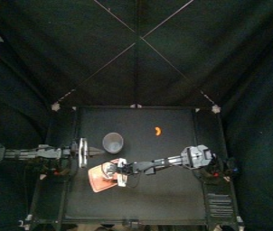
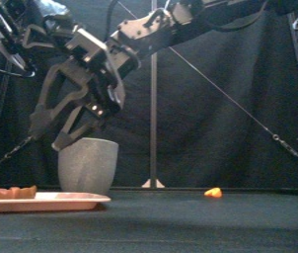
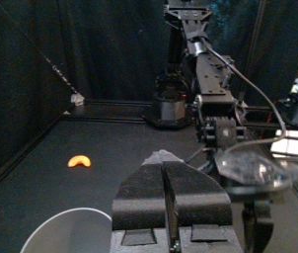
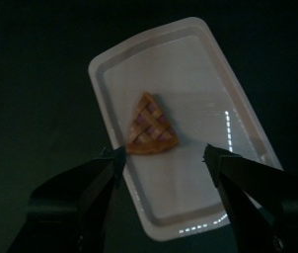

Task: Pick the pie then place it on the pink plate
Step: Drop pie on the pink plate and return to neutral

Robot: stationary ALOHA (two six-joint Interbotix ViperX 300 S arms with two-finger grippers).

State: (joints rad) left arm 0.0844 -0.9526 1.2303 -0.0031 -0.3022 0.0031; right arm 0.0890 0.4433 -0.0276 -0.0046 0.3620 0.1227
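Two grippers: the right gripper hangs over the pink plate; the left gripper rests off to the side, by the grey cup.
Right jaws: spread wide and holding nothing, one jaw toward each long side of the plate.
Left jaws: pressed together, with nothing between them.
Pie: a triangular slice with a lattice top. It lies flat on the plate, just ahead of the right jaw tips and off-centre in the gap between them, right up by one jaw tip and well away from the other.
Pink plate: a flat oblong tray with a low rim, directly beneath the right jaws. It holds only the pie, which sits off to one side, a corner up against the long rim.
Grey cup: tall and upright, just below and ahead of the left jaws. What shows of its inside looks empty.
Orange toy: small and curved, on the bare table well beyond the left jaws, in no container.
Step in hand: by my judgement the pie is already set down and let go, so only the retreat is left.
Doing it well: raise the right jaws straight up, spread as they are, so neither tip catches the slice or nudges the rim. Swing away only once clear of the plate, minding the cup close by.
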